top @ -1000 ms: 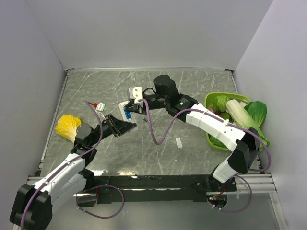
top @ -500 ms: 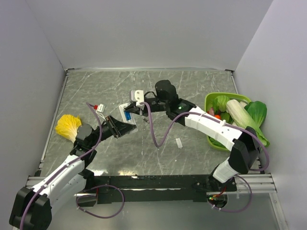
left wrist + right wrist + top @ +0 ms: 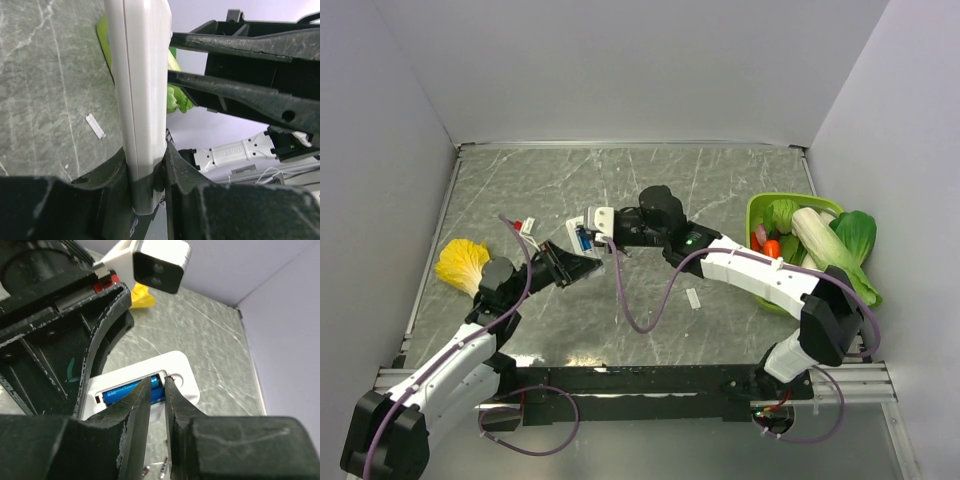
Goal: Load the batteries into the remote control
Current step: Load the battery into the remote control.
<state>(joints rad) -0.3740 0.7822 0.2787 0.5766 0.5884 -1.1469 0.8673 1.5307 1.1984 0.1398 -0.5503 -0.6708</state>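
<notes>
Above a grey marbled table (image 3: 720, 180) walled in by pale walls (image 3: 620, 70), the left gripper (image 3: 145, 170) clamps the white remote control (image 3: 140, 100) edgewise. The right gripper (image 3: 157, 382) has its tips nearly together over a blue battery (image 3: 125, 390) in the compartment; I cannot tell whether it grips.

left gripper (image 3: 146, 175) is clamping the remote control (image 3: 140, 90) | right arm (image 3: 760, 270) is reaching leftward | right gripper (image 3: 156, 382) is showing a slit between its fingers

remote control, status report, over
Left gripper clamped on the remote control, held on edge. Right gripper nearly closed, tips at a battery in the open compartment; grip unclear. Nothing seen in the way.
</notes>
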